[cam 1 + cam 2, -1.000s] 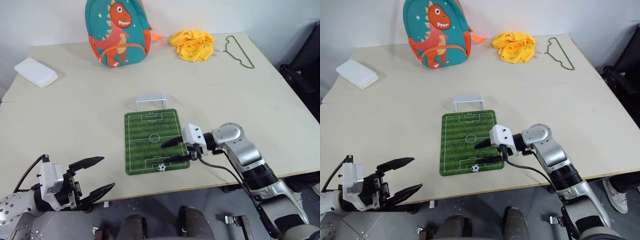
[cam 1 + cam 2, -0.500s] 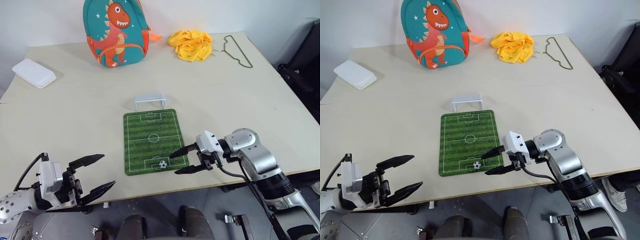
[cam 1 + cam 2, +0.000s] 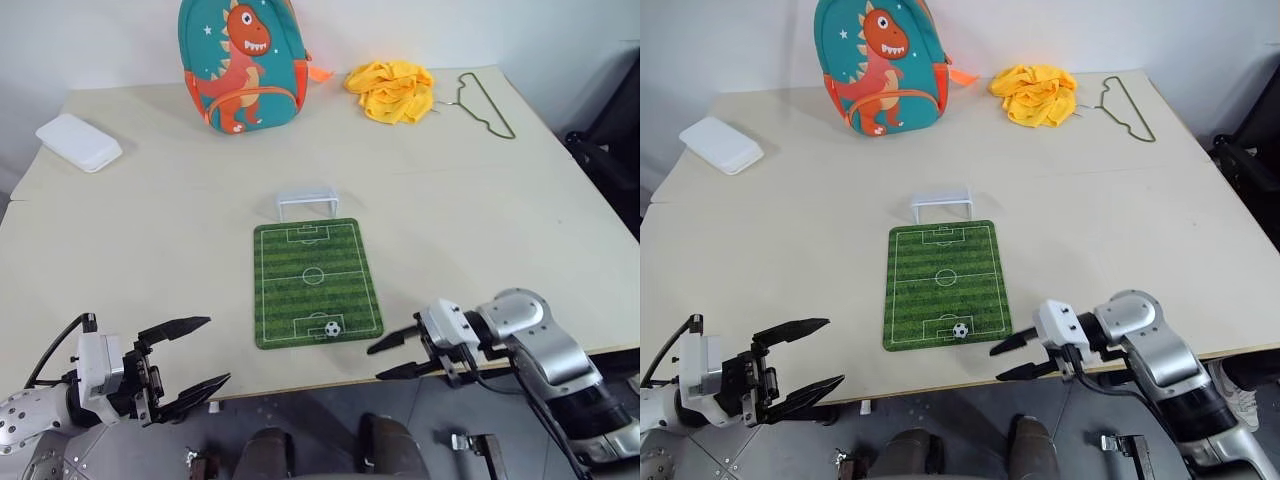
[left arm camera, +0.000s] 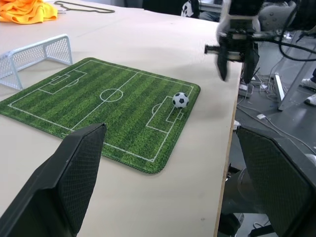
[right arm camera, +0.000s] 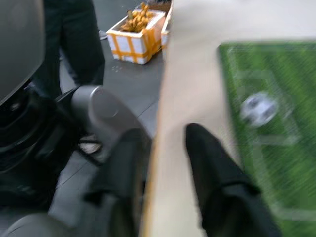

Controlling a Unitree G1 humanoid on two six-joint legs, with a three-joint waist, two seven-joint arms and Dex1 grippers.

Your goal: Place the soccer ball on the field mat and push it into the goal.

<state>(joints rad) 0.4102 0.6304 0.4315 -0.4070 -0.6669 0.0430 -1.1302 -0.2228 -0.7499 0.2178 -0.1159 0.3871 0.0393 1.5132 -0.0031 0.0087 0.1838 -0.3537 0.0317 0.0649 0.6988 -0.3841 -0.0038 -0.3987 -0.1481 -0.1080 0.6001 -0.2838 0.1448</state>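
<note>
On beige table (image 3: 480,220), field mat (image 3: 315,280)

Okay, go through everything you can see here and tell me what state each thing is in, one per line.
soccer ball: resting on the field mat near its front end, nothing holding it.
field mat: lying flat on the table.
goal: upright at the mat's far end, empty.
left hand: open, empty, off the table's front edge.
right hand: fingers apart, empty, at the table's front edge.
backpack: standing upright.
yellow cloth: crumpled.

White, black-patched soccer ball (image 3: 332,327), green-striped white-lined field mat (image 3: 315,255), white goal (image 3: 307,203), teal dinosaur backpack (image 3: 242,62).
</note>
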